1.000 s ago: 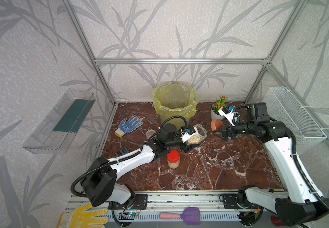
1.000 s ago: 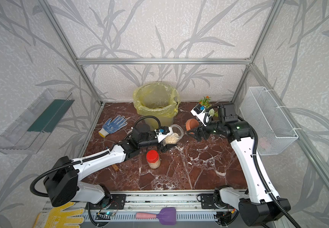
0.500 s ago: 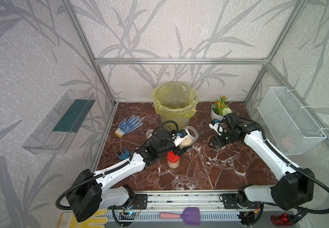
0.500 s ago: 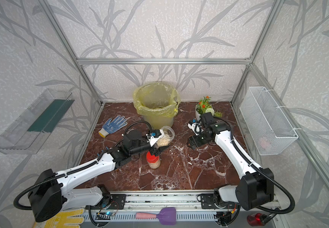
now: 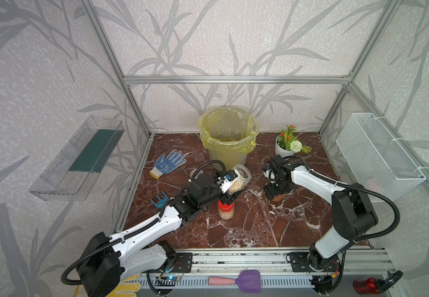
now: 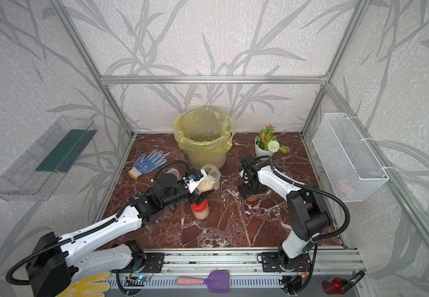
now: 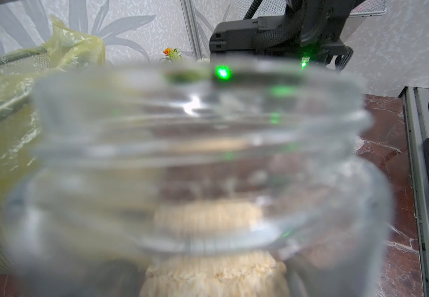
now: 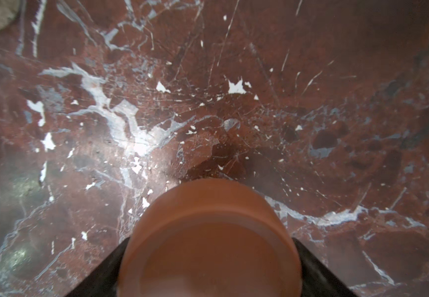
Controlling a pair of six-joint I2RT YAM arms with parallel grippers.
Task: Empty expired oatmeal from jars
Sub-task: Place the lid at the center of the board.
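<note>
A: Starting at the left hand (image 5: 234, 191): open or gripping?
B: Gripping. Clamps a wide clear jar (image 5: 240, 177) around its body, lid off, tilted with the open mouth raised toward the back of the desk (image 5: 249, 228). Fills the left wrist view with a blurred threaded neck.
A: Oatmeal (image 5: 234, 185)?
B: Lies pale and flaky in the lower end of that jar, close to the hand. More in a slim red-lidded jar (image 5: 225, 208), upright on the desk right under the hand; touching the hand or just clear of it, cannot tell.
A: And the right hand (image 5: 277, 192)?
B: Points straight down and pinches a round brown lid (image 8: 209, 244), with a black finger (image 8: 97, 270) on either side. Holds it low, well apart from the left hand; resting on the marble or just above it, cannot tell.
A: Farther out?
B: Behind the tilted jar, a bin (image 5: 227, 156) lined with a yellow bag (image 5: 244, 144). To its right, a white flower pot (image 5: 280, 151) near the right arm. To its left, a blue-dotted work glove (image 5: 168, 163). Half hidden behind the left arm, something clear and round (image 5: 195, 172), too little shown to name. Beside that arm, a small blue rake (image 5: 159, 200). On the front rail, a purple scoop (image 5: 248, 281). On the right wall, a white wire basket (image 5: 378, 154).
</note>
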